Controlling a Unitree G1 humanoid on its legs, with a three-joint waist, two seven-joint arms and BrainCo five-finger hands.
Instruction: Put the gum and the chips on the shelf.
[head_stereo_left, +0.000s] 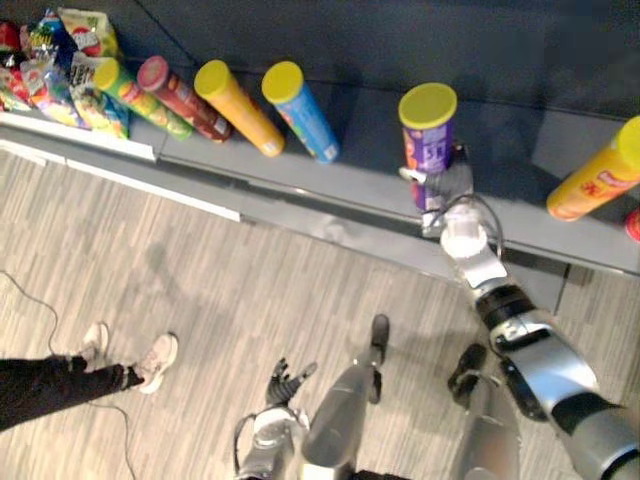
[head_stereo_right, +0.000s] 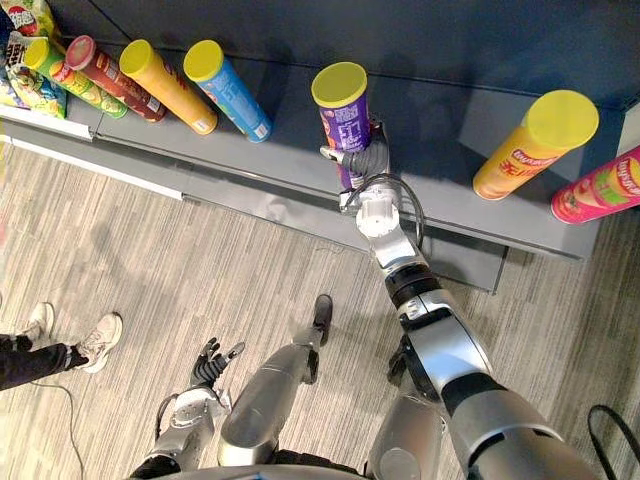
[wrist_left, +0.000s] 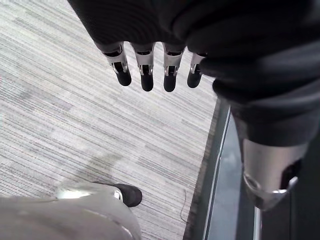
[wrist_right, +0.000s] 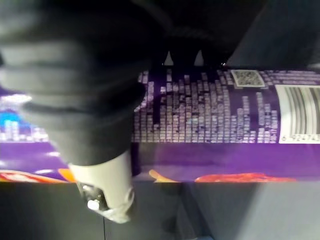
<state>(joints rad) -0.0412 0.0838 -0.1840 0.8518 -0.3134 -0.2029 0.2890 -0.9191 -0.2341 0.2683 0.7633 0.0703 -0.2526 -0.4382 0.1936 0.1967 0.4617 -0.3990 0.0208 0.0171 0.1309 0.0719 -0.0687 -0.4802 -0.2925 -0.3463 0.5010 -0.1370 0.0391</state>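
Right eye view: the robot's right hand (head_stereo_right: 368, 160) is curled round the lower half of a yellow-lidded purple cardboard chips tube (head_stereo_right: 343, 105), which it holds over the long dark grey shelf (head_stereo_right: 440, 215). Left of that tube, a yellow-lidded blue tube (head_stereo_right: 228, 90) is the nearest of a row of tubes; right of it, well apart, stands a yellow-lidded orange tube (head_stereo_right: 535, 148). On the robot's side of the purple tube, low over the striped grey floor (head_stereo_right: 150, 260), the left hand (head_stereo_right: 210, 362) hangs with fingers loosely spread, holding nothing. A person's pale shoes (head_stereo_right: 98, 340) show far to its left.
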